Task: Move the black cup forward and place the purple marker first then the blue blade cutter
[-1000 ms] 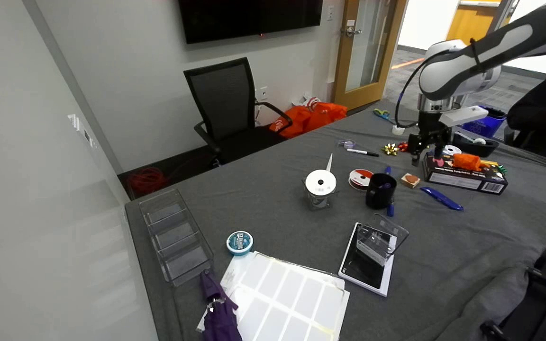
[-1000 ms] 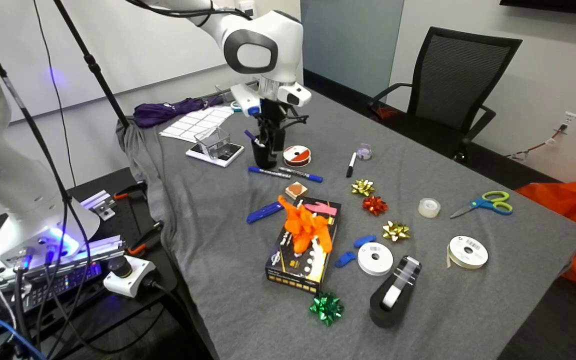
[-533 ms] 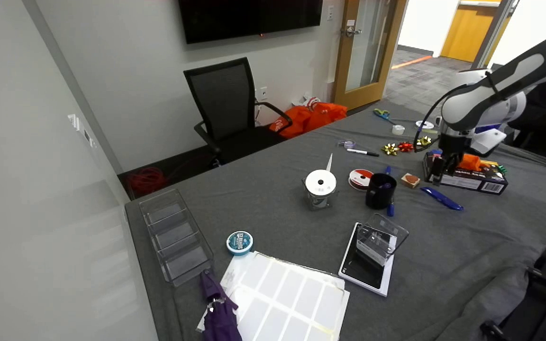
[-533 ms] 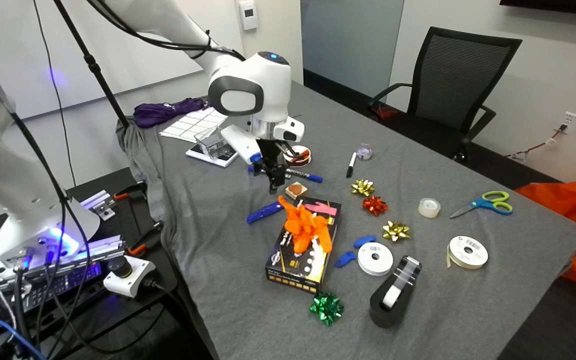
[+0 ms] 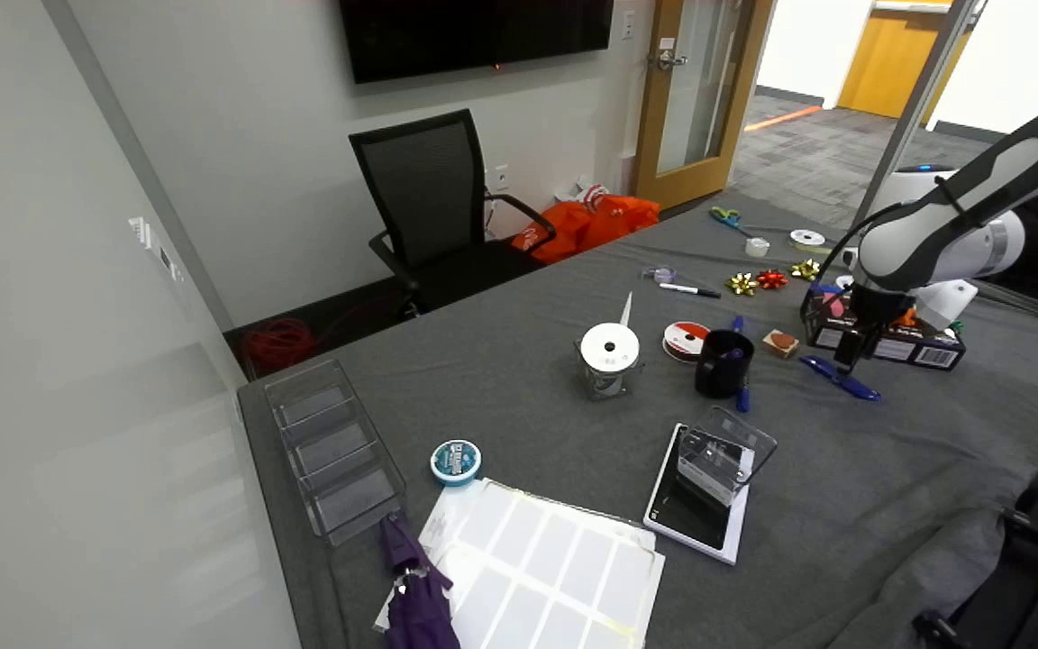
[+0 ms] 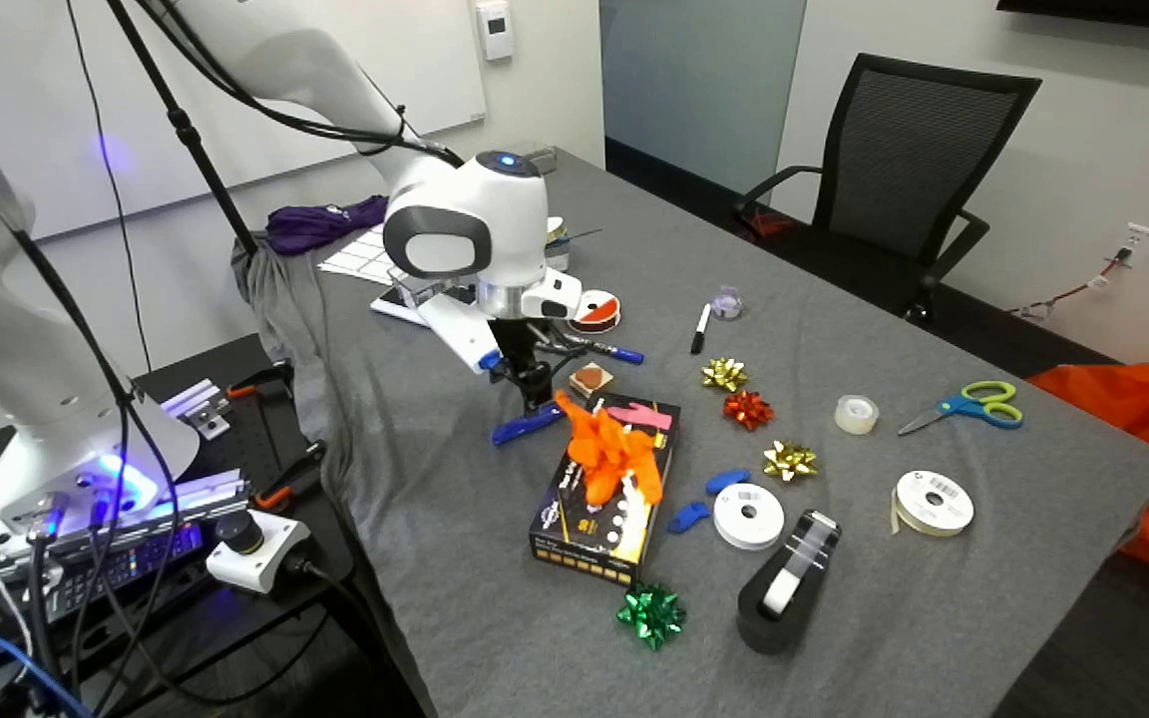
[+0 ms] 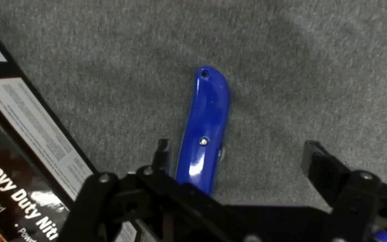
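Open cloth (image 7: 270, 114) borders the cutter (image 7: 205, 124) opposite the obstructing glove box (image 7: 24, 154)

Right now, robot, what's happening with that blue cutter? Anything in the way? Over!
Pincer open. Blue blade cutter below, not gripped. Black box close by, might get bumped.

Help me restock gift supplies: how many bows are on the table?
4: a gold bow beside a red bow, another gold bow nearer the tape dispenser, and a green bow beside the box. The arm could hide more.
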`<state>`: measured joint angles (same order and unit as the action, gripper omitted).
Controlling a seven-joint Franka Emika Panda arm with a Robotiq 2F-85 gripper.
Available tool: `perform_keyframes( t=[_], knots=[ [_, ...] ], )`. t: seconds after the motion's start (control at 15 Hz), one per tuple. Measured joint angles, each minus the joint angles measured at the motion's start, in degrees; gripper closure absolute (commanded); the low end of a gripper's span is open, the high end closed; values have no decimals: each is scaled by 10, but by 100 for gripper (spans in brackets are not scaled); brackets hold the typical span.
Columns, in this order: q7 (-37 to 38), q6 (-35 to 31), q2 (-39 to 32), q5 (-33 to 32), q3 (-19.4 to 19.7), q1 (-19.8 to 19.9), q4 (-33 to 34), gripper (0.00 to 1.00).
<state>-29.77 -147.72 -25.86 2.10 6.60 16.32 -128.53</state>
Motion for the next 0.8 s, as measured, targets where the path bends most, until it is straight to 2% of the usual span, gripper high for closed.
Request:
perform_keyframes(
  t=[0.8],
  knots=[
    [88, -141, -21, -6, -2, 0, -44, 0]
  ],
)
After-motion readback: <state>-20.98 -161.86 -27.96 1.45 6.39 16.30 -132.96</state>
